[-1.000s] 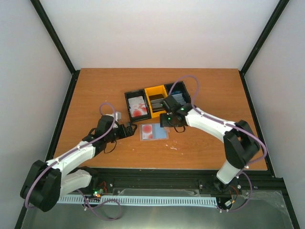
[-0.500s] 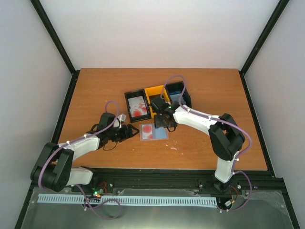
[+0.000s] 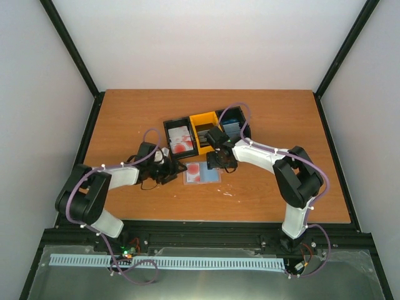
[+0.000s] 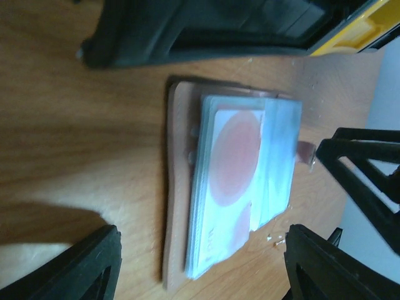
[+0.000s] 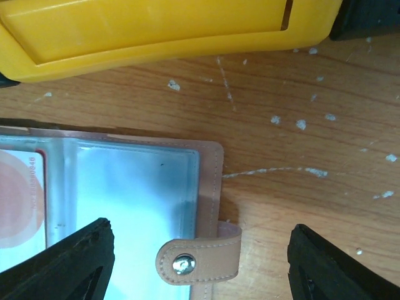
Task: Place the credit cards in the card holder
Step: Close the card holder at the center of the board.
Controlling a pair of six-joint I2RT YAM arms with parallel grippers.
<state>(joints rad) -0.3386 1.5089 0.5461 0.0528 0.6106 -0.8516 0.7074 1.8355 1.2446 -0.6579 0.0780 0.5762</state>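
Observation:
The card holder [image 3: 202,173], pink leather with clear sleeves, lies open on the table. A white card with red blotches [image 3: 194,171] sits in its left sleeve. My left gripper [image 3: 175,170] is open and empty at the holder's left edge. In the left wrist view the holder [image 4: 178,187] and that card [image 4: 234,156] lie between the open fingers. My right gripper [image 3: 219,164] is open and empty over the holder's right edge. In the right wrist view its snap strap [image 5: 197,259] lies between the fingers. More white and red cards [image 3: 181,141], dark cards [image 3: 205,136] and blue cards [image 3: 232,128] sit in the tray.
The three-part tray [image 3: 201,117] stands just behind the holder, with black, yellow and black compartments. Its yellow wall [image 5: 156,31] fills the top of the right wrist view. White crumbs [image 5: 300,124] dot the wood to the right of the holder.
My left gripper has moved right up to the holder's left edge. My right gripper has come down from the tray to the holder's right edge.

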